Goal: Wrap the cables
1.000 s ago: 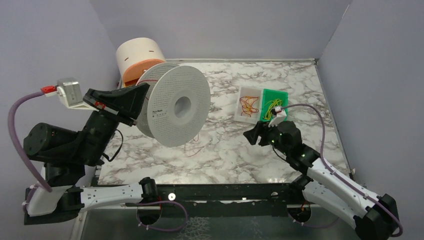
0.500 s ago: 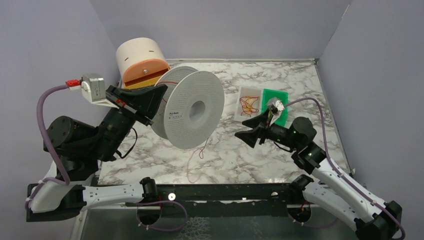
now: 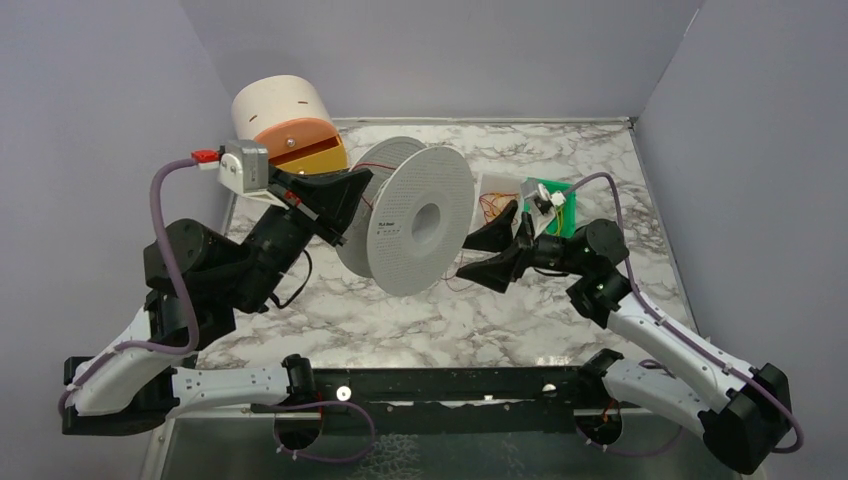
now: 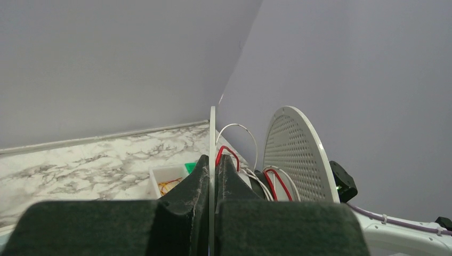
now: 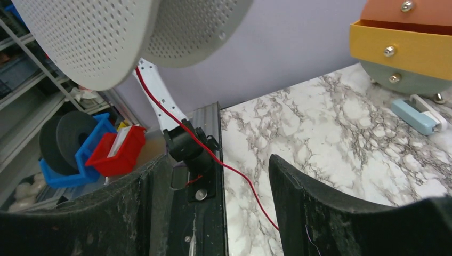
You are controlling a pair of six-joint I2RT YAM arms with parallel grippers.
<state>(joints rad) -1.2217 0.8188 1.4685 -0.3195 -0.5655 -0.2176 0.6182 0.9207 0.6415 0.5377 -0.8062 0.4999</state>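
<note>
While my left tool point(image 4: 212, 176) pinched the spool point(image 3: 420, 225) by its flange, my right tool point(image 5: 217, 162) gaped just beside the spool at the loose cable point(image 5: 240, 174), which I judged needed gripping before winding.

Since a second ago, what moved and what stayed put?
The left gripper, shut on the spool, carried it right, toward the right arm. The right gripper, open, swung left to meet it by the dangling cable. The white tray and green tray stayed put.

Plain lilac-grey walls point(image 3: 450, 50), marble-patterned tabletop point(image 3: 600, 160), black front rail point(image 3: 450, 385), metal shelving point(image 5: 24, 85) beyond
</note>
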